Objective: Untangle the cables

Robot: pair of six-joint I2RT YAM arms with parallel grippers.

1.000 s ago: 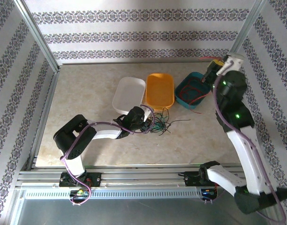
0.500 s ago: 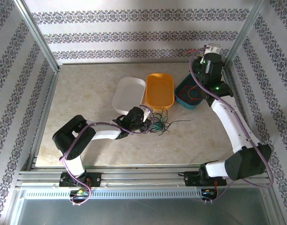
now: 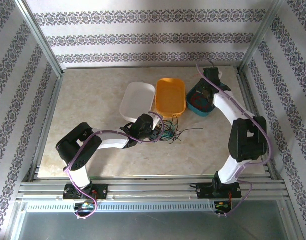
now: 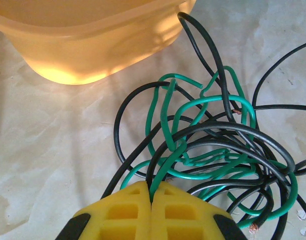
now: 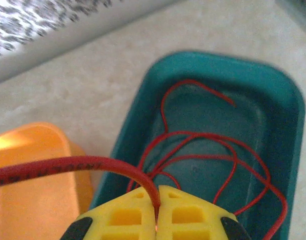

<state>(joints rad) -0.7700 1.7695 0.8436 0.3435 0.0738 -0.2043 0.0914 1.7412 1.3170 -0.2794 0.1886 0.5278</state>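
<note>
- Left end effector has its yellow pads pressed together, pinching a green wire that runs straight into the seam between them. A black strand enters the seam just beside it, and I cannot tell whether that one is clamped too.
- From the pads, the green wire loops upward and weaves through the black wires. The two colours cross over and under each other in one loose knot lying on the bench.
- Bare copper tips show on a few cut ends at the right side of the knot.
- Just beyond the knot stands the orange tray, and one black loop reaches up to its near corner.
- Seen from overhead, the knot lies near the middle of the bench, on the near side of the orange tray. A white tray stands just beside the orange one on its left.
- Right end effector also has its pads closed together, gripping a red wire that arches out of the seam and runs off the left edge of the wrist view.
- Directly ahead of those pads is the teal tray, where loose red wires lie curled on its floor.
- The teal tray stands just to the right of the orange tray, toward the far right part of the bench.
</note>
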